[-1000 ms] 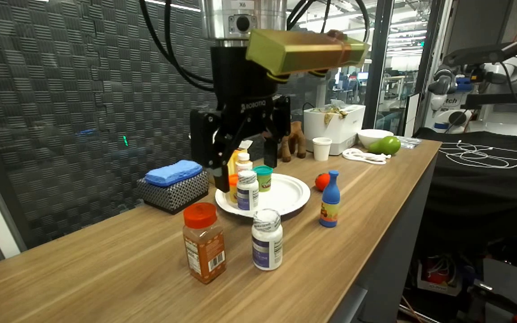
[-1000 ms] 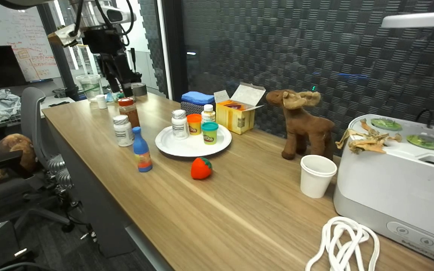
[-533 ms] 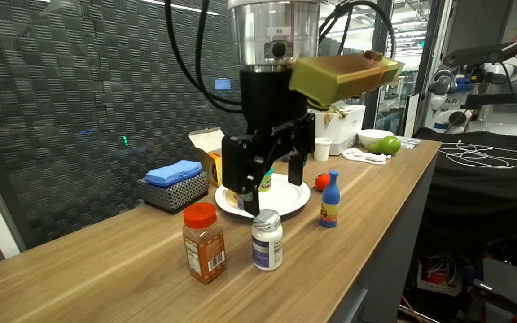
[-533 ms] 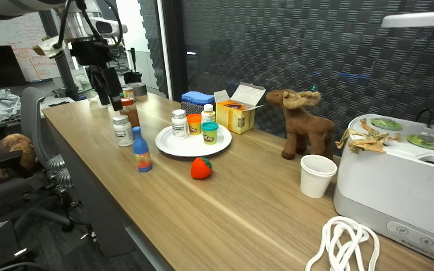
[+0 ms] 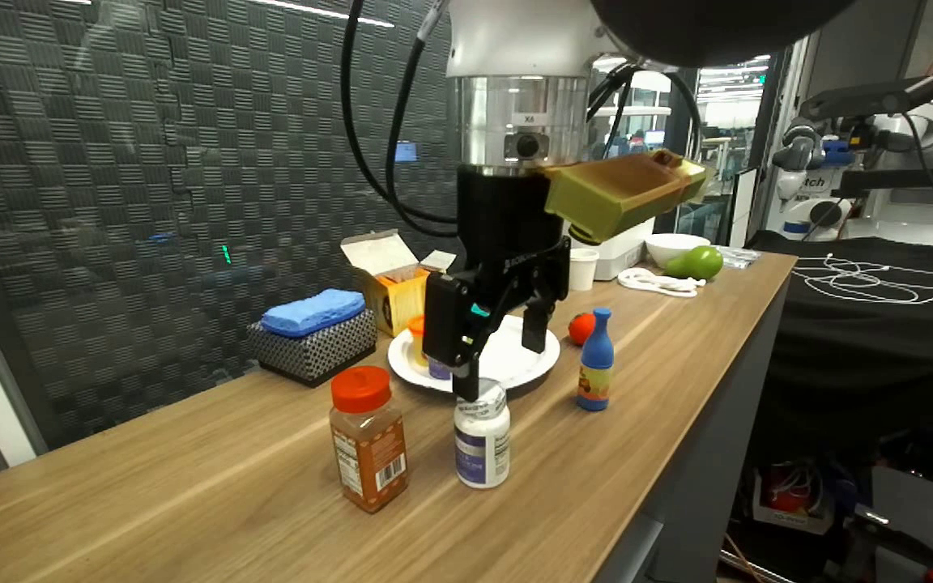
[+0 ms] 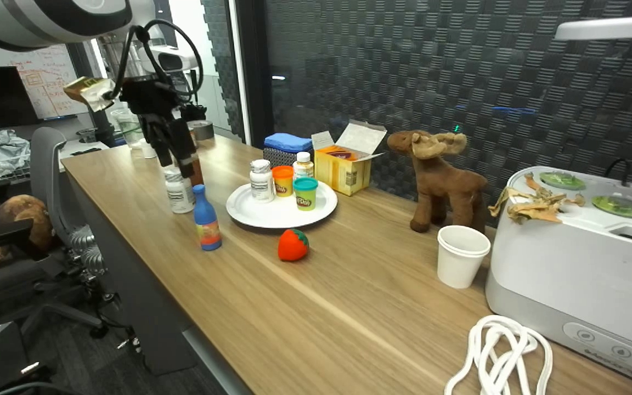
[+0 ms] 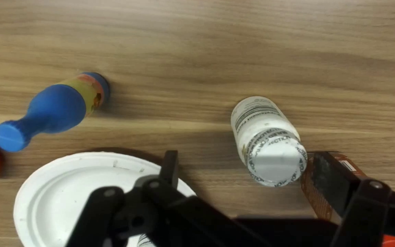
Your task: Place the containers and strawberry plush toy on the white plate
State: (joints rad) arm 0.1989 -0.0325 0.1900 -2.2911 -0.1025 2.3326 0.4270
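My gripper point(image 7: 247, 171) is open above the table, nothing held. A white bottle point(image 7: 269, 147) with a foil-wrapped cap stands upright between and below its fingers, nearer the right one in the wrist view. Beside that stands the orange-brown jar point(image 5: 369, 453) with a red cap, partly behind a finger in the wrist view. The blue bottle point(image 6: 206, 219) and the strawberry plush toy point(image 6: 293, 246) are on the table near the white plate point(image 6: 264, 218). On the plate are another white bottle point(image 6: 261, 181), an orange tub point(image 6: 283, 182), a teal-lidded green tub point(image 6: 305, 196) and a small white-capped bottle point(image 6: 303, 166).
Behind the plate are an opened yellow box point(image 6: 343, 170) and a patterned box point(image 5: 317, 344) topped by a blue cloth point(image 5: 313, 312). A brown plush moose point(image 6: 445, 181), paper cups point(image 6: 461, 258), a white rope point(image 6: 500, 356) and a white appliance point(image 6: 579, 280) stand further along.
Over the last second my open gripper has come down and moved slightly closer over the white bottle on the table. The objects stay where they were.
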